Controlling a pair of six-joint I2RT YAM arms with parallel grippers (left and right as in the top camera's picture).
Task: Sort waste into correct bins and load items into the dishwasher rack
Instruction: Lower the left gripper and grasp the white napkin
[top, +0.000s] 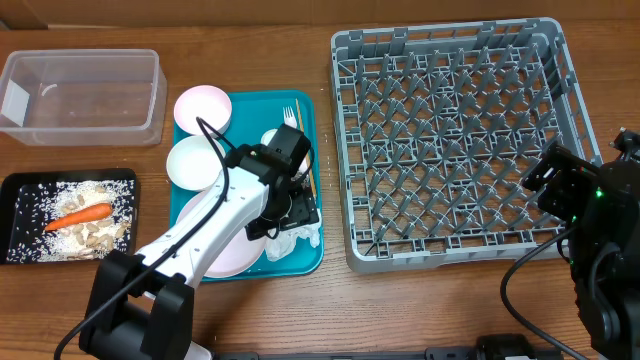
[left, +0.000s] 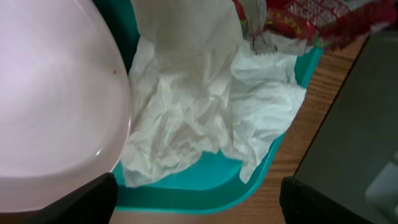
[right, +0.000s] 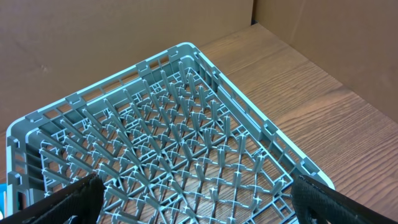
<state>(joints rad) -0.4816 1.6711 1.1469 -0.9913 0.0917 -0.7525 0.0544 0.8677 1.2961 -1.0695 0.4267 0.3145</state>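
My left gripper (top: 293, 212) (left: 199, 208) is open and empty, low over the crumpled white napkin (left: 205, 118) (top: 297, 239) at the front right corner of the teal tray (top: 250, 100). A red wrapper (left: 305, 18) lies just beyond the napkin. The large whitish-pink plate (left: 56, 93) (top: 215, 245) lies left of the napkin. A pink bowl (top: 203, 108), a white bowl (top: 192, 162), a white fork (top: 290, 115) and a thin wooden stick (top: 311, 175) are on the tray. The carrot (top: 78, 216) lies on rice in the black tray (top: 20, 220). My right gripper (top: 540, 182) (right: 199, 208) is open and empty over the grey rack (top: 450, 130) (right: 174, 137).
The clear tub (top: 80, 95) stands at the back left, with nothing visible in it. The rack holds no dishes. Bare wooden table shows between the tray and the rack and along the front edge.
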